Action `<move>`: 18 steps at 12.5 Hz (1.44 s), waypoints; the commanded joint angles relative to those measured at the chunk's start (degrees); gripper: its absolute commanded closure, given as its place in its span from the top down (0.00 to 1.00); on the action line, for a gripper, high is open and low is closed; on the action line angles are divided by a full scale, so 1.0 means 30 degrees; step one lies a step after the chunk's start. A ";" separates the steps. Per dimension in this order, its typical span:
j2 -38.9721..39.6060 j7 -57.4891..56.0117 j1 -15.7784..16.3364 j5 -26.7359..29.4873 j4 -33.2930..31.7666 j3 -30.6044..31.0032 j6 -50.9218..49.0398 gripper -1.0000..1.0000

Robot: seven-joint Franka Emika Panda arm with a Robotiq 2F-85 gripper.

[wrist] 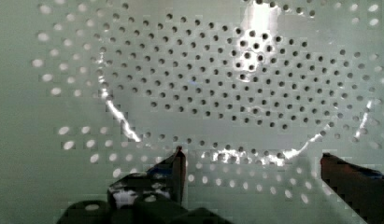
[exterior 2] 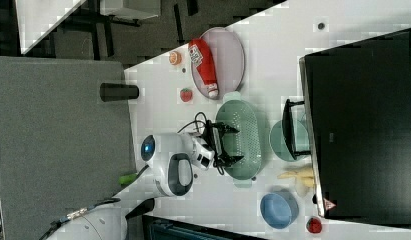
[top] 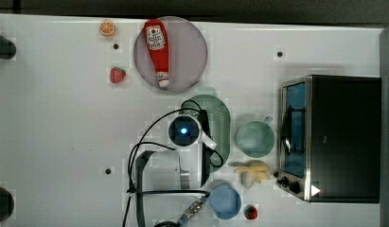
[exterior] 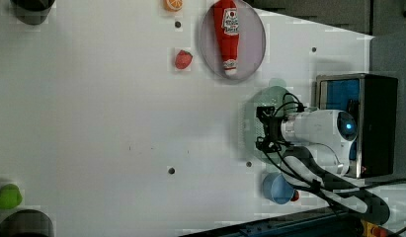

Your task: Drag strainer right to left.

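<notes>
Perforated mint plastic is sitting closest to the wrist lens: the strainer (wrist: 236, 79) floor, with the gripper (wrist: 252, 163) fingers standing apart just above it, clamped on nothing.

Landmark: toaster oven (top: 341, 137). You are finding the strainer (top: 216, 125) near the oven's door side, with the green cup (top: 255, 138) sitting between the two. In the right view the gripper (exterior 2: 228, 144) is reaching into the strainer (exterior 2: 243, 140) bowl.

Handling judgement: you are working with thin moulded plastic, likely light, stiff and slick on the white table (top: 64, 142), so it is probably going to slide easily and may skate or rotate if pushed off-centre. You are best taking hold on the rim or pressing a finger against the inner wall on the side away from the oven, low down, to avoid tipping.
</notes>
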 commanded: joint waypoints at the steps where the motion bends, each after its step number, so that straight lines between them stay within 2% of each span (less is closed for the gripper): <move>1: -0.0553 0.2307 0.0956 -0.0171 0.0242 0.0659 0.0238 1.00; 10: 0.0170 0.7620 0.4181 -0.0159 0.1055 0.1484 0.0049 1.00; 15: 0.1502 0.8790 0.5524 -0.0032 0.2951 0.1522 -0.0250 1.00; 18: 0.2144 0.8802 0.6356 0.0765 0.4412 0.1574 -0.1406 1.00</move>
